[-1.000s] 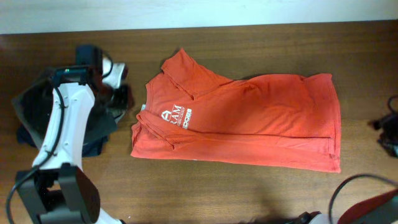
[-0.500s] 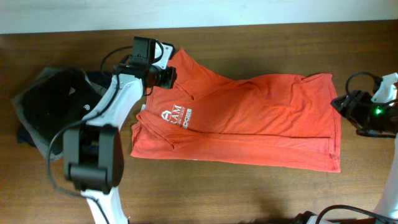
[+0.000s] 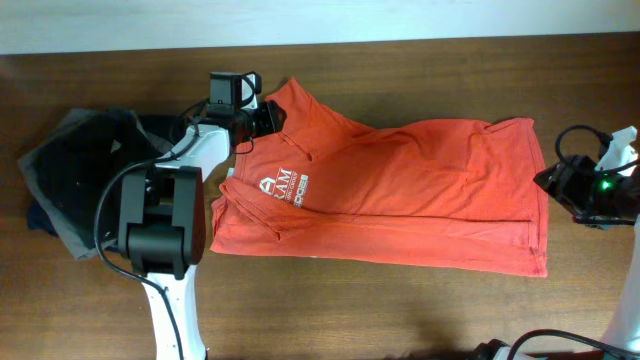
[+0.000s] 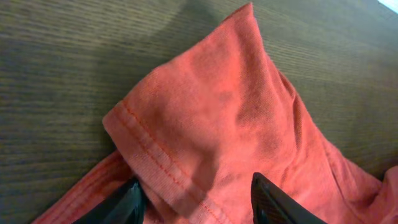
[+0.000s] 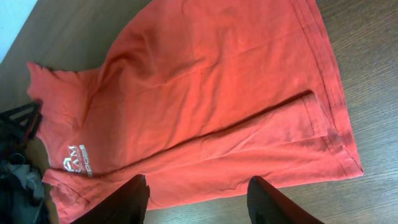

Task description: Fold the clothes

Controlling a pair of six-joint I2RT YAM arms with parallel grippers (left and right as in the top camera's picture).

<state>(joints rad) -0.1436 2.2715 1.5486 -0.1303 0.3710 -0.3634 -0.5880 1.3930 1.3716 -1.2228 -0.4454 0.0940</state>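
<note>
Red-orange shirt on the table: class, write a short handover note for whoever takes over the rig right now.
Left tool: open, over the upper sleeve, nothing gripped.
Right tool: open, near the hem, nothing gripped.
Shirt: flat on the table, collar end toward the left arm; it appears folded once lengthwise.
To do: grip sleeve and hem, then finish the fold.

Dark wood-grain table (image 3: 400, 312), pale wall strip (image 3: 320, 20) along its far edge
</note>
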